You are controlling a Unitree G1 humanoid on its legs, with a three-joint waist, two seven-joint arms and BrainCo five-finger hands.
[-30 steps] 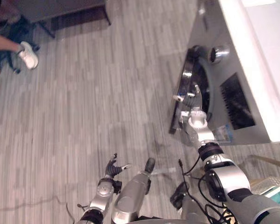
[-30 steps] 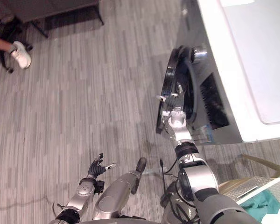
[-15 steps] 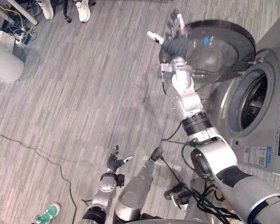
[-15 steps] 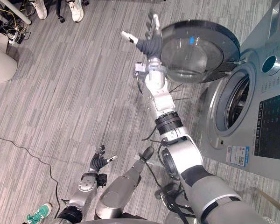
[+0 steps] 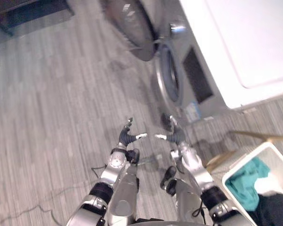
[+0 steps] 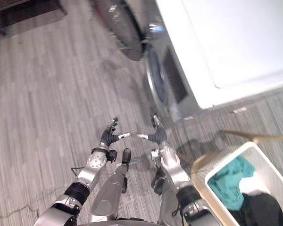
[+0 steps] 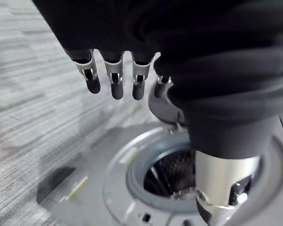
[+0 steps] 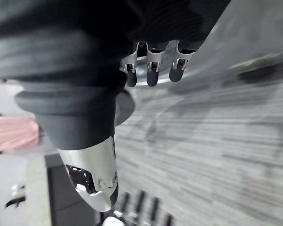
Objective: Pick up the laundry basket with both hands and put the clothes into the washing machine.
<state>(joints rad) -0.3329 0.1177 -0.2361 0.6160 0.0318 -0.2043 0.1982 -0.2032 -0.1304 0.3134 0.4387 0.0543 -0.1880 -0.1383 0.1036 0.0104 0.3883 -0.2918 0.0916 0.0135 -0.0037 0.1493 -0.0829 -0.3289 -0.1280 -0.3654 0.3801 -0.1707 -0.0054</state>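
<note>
The left hand (image 5: 126, 140) hangs low over the grey plank floor (image 5: 52, 108), fingers loosely spread and holding nothing. In its wrist view the straight fingers (image 7: 114, 80) hang over the floor, and the round drum opening (image 7: 172, 176) appears lower down, partly hidden behind the thumb.

Just beside it, thumb tips nearly facing, the right hand (image 5: 175, 137) is equally wide and empty. Its wrist view shows relaxed fingers (image 8: 151, 70) over bare floor.

Ahead of both hands, and a little to the right hand's outer side, stands the washing machine (image 5: 226, 56), its door (image 5: 132, 26) swung open.

The laundry basket (image 5: 249, 160) sits on a tan chair well to the outside of the right hand and back toward the robot. It holds a teal cloth (image 5: 243, 181) and a dark cloth (image 5: 273, 209), with something white between them.

The right hand is clearly the nearer. By my reading, the left hand has to travel across the whole front of the body, or the robot has to turn right, before a two-handed lift is possible.

The basket's far end is cut off at the picture's edge, so its long axis and its handles cannot be made out. A tan bar (image 5: 259, 136) lies by its rim; it belongs to the chair.
</note>
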